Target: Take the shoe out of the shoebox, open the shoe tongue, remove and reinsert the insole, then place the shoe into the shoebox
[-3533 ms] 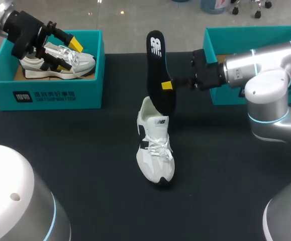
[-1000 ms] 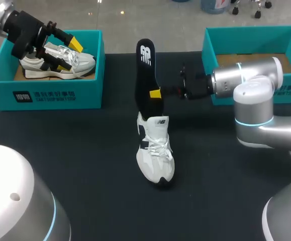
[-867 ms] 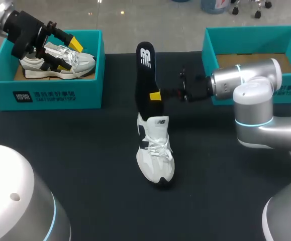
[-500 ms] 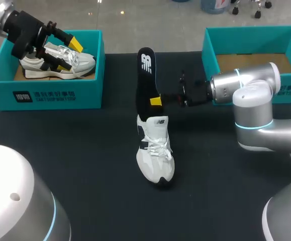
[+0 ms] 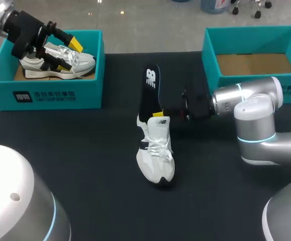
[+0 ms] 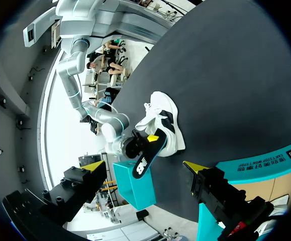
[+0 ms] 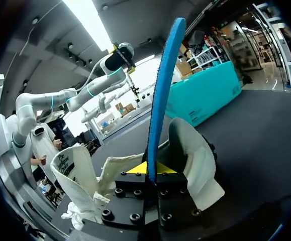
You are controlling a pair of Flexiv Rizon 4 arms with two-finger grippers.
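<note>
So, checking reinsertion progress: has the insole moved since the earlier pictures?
Yes. The insole, held by the right gripper, has dropped toward the unmoved shoe, its lower end now at the heel opening.

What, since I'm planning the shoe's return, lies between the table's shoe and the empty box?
In the head view, the right gripper, shut on the insole at the heel of the shoe, and its arm; otherwise bare table.

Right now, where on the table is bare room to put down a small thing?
Bare table lies between the left shoebox and the white shoe, and in front of its toe. The right shoebox is empty too. Crowded: the shoe's heel, where the right pincer holds the insole.
</note>
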